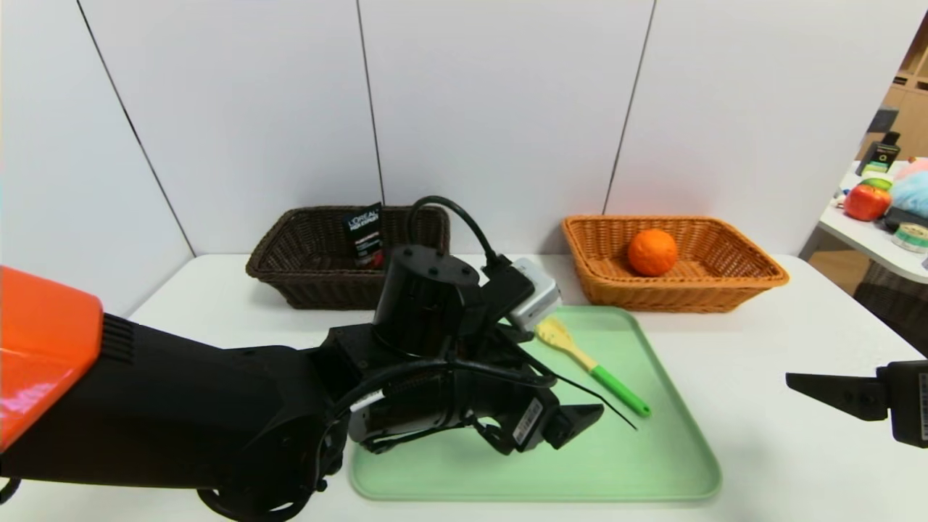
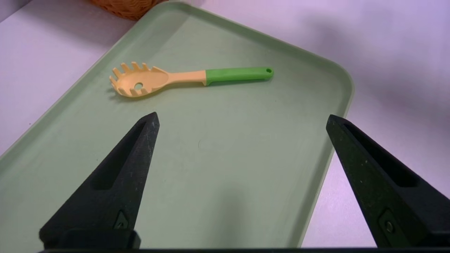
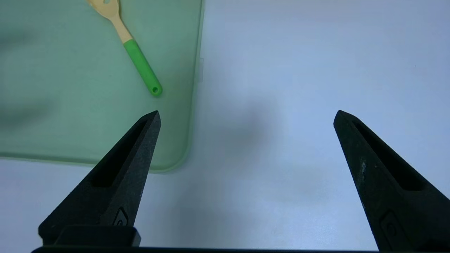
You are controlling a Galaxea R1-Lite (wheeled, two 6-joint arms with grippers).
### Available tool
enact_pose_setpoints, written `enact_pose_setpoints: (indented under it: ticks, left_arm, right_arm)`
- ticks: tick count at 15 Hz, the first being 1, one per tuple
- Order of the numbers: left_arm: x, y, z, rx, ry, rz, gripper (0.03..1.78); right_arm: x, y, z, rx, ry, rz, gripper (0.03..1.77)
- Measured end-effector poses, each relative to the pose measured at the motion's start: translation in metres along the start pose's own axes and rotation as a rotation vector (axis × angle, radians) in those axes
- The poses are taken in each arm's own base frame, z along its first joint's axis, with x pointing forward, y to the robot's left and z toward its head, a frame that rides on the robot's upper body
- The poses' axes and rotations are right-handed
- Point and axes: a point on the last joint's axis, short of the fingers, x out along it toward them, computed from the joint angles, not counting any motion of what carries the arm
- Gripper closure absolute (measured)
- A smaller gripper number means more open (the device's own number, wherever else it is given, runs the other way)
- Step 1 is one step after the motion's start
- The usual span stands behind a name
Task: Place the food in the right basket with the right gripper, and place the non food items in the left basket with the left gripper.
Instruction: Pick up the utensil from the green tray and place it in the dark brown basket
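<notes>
The orange fruit (image 1: 652, 251) lies in the orange-tan right basket (image 1: 754, 272). A black L'OREAL tube (image 1: 365, 235) leans inside the dark brown left basket (image 1: 290, 272). The yellow-headed, green-handled utensil (image 1: 591, 366) (image 2: 190, 78) (image 3: 137, 59) lies flat on the green tray (image 1: 652, 449). My left gripper (image 1: 587, 417) (image 2: 242, 117) hovers over the tray, open and empty, its tips a short way from the utensil. My right gripper (image 1: 794, 380) (image 3: 246, 114) hangs open over bare table to the right of the tray, holding nothing.
Both baskets stand at the table's back by the white wall panels. The tray's rim (image 2: 337, 116) (image 3: 193, 105) lies between the two grippers. A side table (image 1: 870, 232) with assorted items stands at the far right.
</notes>
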Motion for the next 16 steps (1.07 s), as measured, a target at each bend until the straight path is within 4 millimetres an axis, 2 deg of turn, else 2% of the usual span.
enact_pose_setpoints:
  ticks: [6, 11, 16]
  left_arm:
    - [0.033, -0.015, 0.016, -0.059, 0.03, 0.193, 0.12]
    - [0.067, -0.048, 0.012, -0.056, 0.065, 0.433, 0.12]
    - [0.091, -0.063, 0.015, -0.115, 0.084, 0.556, 0.12]
  right_arm:
    - [-0.002, -0.001, -0.013, 0.016, 0.015, 0.001, 0.11]
    - [-0.004, -0.001, -0.024, 0.025, 0.03, 0.011, 0.11]
    - [-0.005, -0.001, -0.03, 0.036, 0.036, 0.031, 0.11]
